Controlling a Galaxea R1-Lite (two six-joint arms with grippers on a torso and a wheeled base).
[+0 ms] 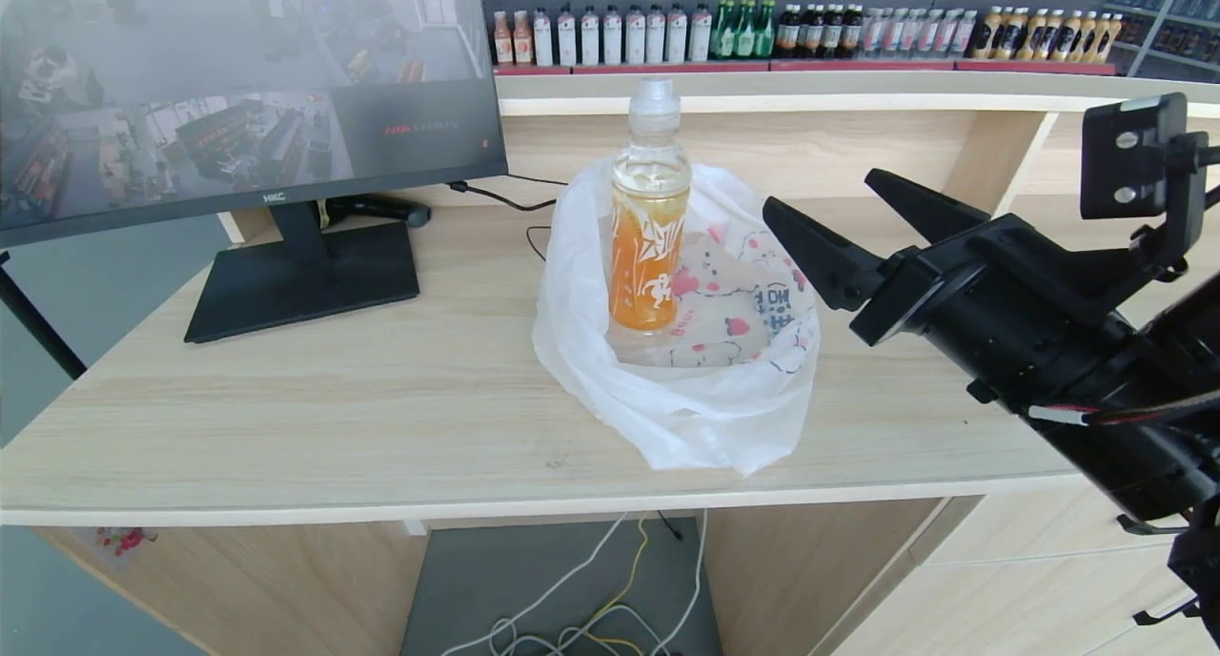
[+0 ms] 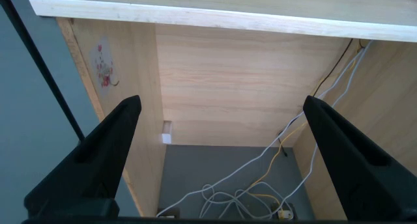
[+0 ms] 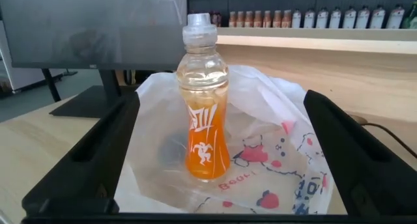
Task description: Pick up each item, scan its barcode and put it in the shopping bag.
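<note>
An orange drink bottle point(image 1: 650, 222) with a clear cap stands upright inside the white plastic shopping bag point(image 1: 705, 389) on the wooden counter point(image 1: 381, 399). In the right wrist view the bottle point(image 3: 206, 110) stands ahead, in the bag point(image 3: 280, 152). My right gripper point(image 1: 843, 222) hangs open just to the right of the bag, above the counter, with nothing between its fingers point(image 1: 820, 251). My left gripper point(image 2: 221, 152) is open and low in front of the counter, facing the leg space and its cables point(image 2: 241, 191).
A black monitor point(image 1: 238, 93) on a stand point(image 1: 305, 284) occupies the counter's back left, with a black handheld device point(image 1: 376, 208) behind it. A raised wooden ledge point(image 1: 810, 93) runs along the back. A black bracket point(image 1: 1139, 160) stands at the far right.
</note>
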